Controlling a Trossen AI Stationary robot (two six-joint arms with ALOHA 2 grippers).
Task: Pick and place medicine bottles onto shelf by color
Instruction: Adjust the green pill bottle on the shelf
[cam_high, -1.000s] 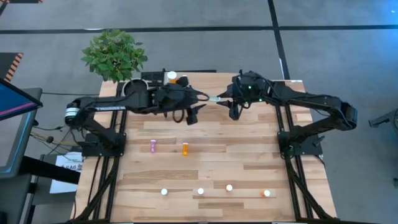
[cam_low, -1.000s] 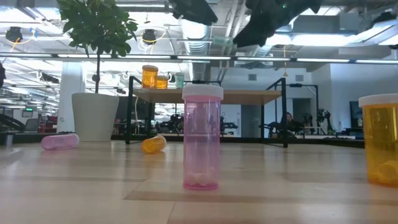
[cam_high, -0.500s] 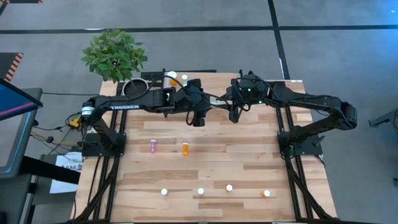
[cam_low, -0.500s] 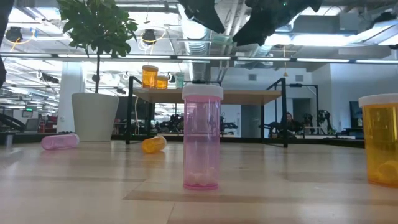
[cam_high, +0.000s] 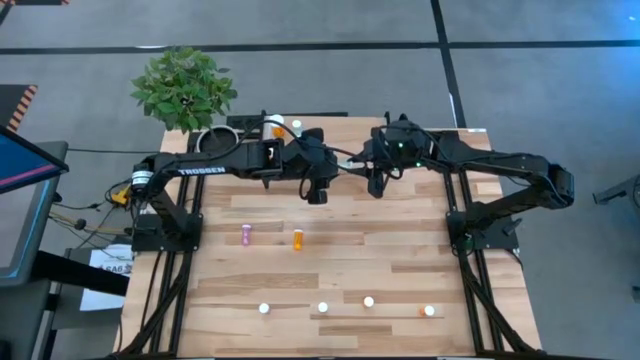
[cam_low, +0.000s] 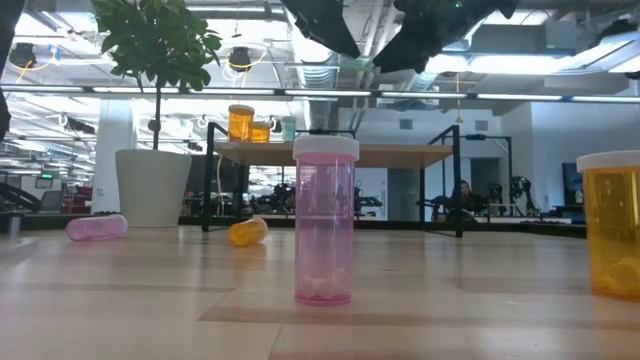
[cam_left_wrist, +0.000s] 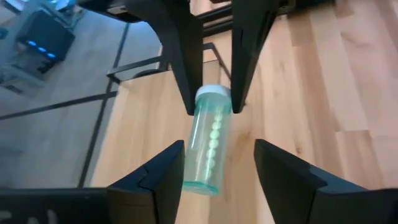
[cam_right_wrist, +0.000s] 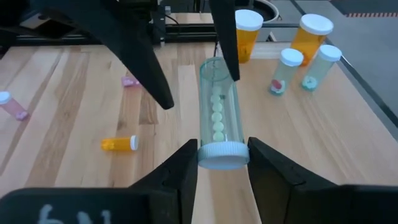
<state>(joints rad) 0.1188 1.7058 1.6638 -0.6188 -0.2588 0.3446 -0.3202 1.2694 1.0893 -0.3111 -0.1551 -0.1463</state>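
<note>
Right gripper (cam_right_wrist: 217, 165) grips white cap of clear pale teal-green pill bottle (cam_right_wrist: 218, 118) high above light wood shelf (cam_high: 300, 135); left gripper (cam_left_wrist: 214, 165) fingers straddle its base, parted, not touching

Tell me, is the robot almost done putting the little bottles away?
Not yet. A few bottles already stand on the shelf. The right claw holds a teal bottle by its cap, facing the left claw. Pink and orange ones still wait on the table.
</note>
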